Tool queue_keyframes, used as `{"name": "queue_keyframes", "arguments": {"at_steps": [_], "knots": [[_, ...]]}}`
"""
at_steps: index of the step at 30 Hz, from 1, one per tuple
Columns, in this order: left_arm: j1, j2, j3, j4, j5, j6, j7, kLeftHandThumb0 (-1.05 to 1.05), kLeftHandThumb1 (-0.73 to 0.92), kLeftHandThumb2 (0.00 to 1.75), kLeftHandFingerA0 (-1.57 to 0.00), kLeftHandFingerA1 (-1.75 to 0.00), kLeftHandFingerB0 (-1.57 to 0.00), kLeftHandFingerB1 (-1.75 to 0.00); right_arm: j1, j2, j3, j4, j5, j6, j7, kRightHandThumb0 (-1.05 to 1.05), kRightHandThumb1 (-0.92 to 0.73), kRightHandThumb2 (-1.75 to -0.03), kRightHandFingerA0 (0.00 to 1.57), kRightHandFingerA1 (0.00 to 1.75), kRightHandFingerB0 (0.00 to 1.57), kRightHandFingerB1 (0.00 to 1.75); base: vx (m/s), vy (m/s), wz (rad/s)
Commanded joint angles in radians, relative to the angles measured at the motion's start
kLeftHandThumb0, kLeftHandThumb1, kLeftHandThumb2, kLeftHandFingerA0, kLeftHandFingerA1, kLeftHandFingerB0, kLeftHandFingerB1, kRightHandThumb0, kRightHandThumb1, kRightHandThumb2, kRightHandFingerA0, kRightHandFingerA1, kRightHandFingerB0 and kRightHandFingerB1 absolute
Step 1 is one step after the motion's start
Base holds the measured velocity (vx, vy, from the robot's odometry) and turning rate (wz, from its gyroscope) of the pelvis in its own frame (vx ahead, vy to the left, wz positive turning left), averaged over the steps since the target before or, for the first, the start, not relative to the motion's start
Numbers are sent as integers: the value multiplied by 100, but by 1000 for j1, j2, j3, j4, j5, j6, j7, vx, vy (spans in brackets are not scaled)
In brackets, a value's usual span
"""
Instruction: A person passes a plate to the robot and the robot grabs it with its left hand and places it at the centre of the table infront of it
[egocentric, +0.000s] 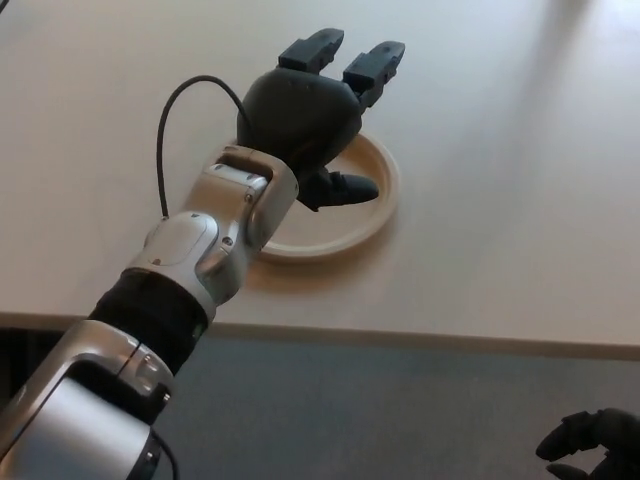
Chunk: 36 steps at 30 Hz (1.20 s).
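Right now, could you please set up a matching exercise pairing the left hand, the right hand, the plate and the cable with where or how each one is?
Things:
1. left hand
2. right hand
3. plate
4. cable

States:
A. lying flat on the table
B. low at the picture's bottom right corner, off the table
C. open, fingers spread above the plate
D. black loop arching beside the left forearm

Pairs: 1-C, 2-B, 3-A, 4-D
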Motion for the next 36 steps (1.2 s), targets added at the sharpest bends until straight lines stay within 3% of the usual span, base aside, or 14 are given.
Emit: {"name": "queue_keyframes", "arguments": {"at_steps": [1, 2, 7, 13, 14, 15, 16, 17, 21, 27, 28, 32, 36], "knots": [[73, 39, 87, -165, -221, 45, -300, -93, 52, 94, 0, -1, 0, 0, 28, -21, -8, 3, 2, -23, 15, -72, -68, -111, 47, 66, 36, 57, 0, 0, 0], [98, 34, 115, -216, -274, 50, -334, -89, 50, 91, 0, -2, 0, -1, 28, -12, -10, 7, 3, -1, 8, -78, -83, -66, 46, 55, 38, 46, 0, 0, 0], [185, 41, 166, -417, -341, 86, -399, -89, 50, 92, 0, 0, 0, -2, 43, -2, -18, 5, 10, 13, -13, -79, -84, -65, 45, 57, 34, 47, 0, 0, 0], [257, 102, 233, -634, -417, -15, -392, -91, 52, 93, 0, -6, 0, 0, 36, -1, -34, 10, 18, 28, -24, -83, -82, -67, 36, 58, 26, 46, 0, 0, 0], [312, 114, 259, -751, -458, 13, -424, -98, 49, 76, 0, -16, 0, -9, 58, 3, -35, 8, 17, 29, -35, -78, -82, -67, 36, 56, 27, 44, 0, 0, 0], [328, 117, 266, -785, -470, 22, -433, -98, 49, 76, 0, -16, 0, -9, 64, 4, -35, 7, 17, 29, -38, -78, -82, -67, 36, 56, 27, 44, 0, 0, 0], [392, 135, 292, -882, -503, 15, -440, -96, 50, 78, 0, -13, 0, -11, 84, 1, -35, 4, 15, 18, -48, -78, -83, -65, 32, 58, 27, 45, 0, 0, 0], [450, 154, 317, -961, -521, 4, -441, -84, 47, 94, -3, -12, -2, -11, 93, 1, -39, 5, 17, 14, -54, -80, -83, -65, 30, 61, 26, 48, 0, 0, 0], [689, 231, 434, -1172, -606, -80, -439, -84, 51, 93, -7, -24, -6, -17, 116, 4, -50, 13, 23, 21, -75, -81, -84, -65, 29, 58, 27, 45, 0, 0, 0], [986, 270, 558, -1289, -678, -179, -423, -89, 53, 89, -10, -39, -8, -31, 130, 11, -71, 26, 36, 24, -78, -78, -82, -64, 29, 57, 27, 46, 0, 0, 0], [1029, 275, 570, -1290, -686, -198, -423, -39, 22, 90, 0, -48, 0, -48, 127, 12, -77, 29, 41, 24, -74, -78, -82, -64, 26, 58, 25, 47, 0, 0, 0], [1213, 278, 595, -1179, -670, -339, -365, -38, 24, 89, 0, -48, 0, -47, 124, 17, -82, 32, 40, 26, -78, -75, -82, -64, 29, 59, 26, 48, 0, 0, 0], [1319, 283, 589, -1069, -669, -401, -354, -37, 22, 87, -1, -49, 0, -47, 141, 23, -76, 42, 30, 27, -91, -77, -82, -64, 29, 60, 27, 49, 0, 0, 0]]}}
